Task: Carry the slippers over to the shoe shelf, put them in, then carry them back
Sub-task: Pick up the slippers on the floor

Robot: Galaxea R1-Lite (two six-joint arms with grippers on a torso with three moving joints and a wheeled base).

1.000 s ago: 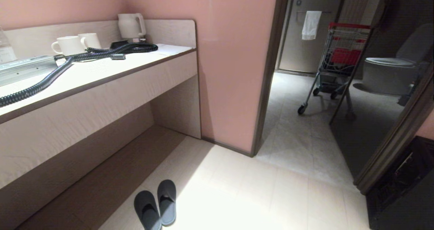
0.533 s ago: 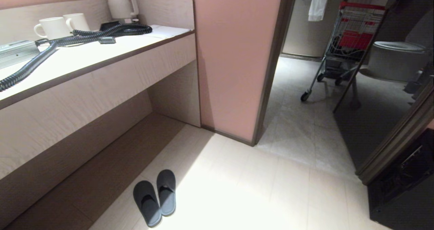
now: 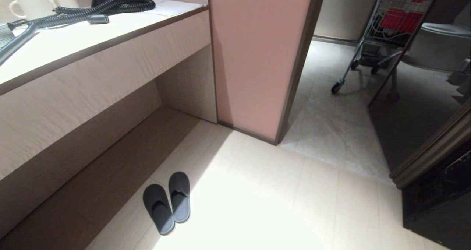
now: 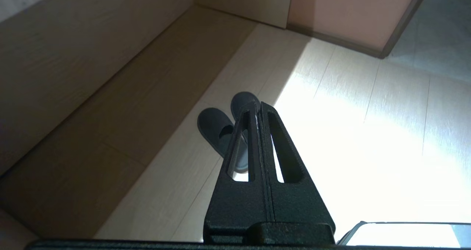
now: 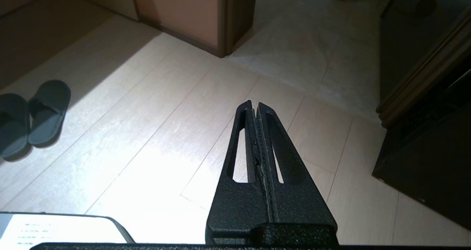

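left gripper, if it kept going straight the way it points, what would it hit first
Most likely the slippers on the floor: in the left wrist view the shut left gripper lines up with the slipper nearer the bright floor. Nothing shows in between, though depth is hard to judge; it might meet the floor beside them.

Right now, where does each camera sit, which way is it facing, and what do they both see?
Head view: high on the head, facing down at the floor, slippers and desk counter; no arm shows.
Left wrist view: behind the left gripper, jaws shut, above the slippers.
Right wrist view: behind the right gripper, jaws shut, over bare floor.
All three share the slippers.
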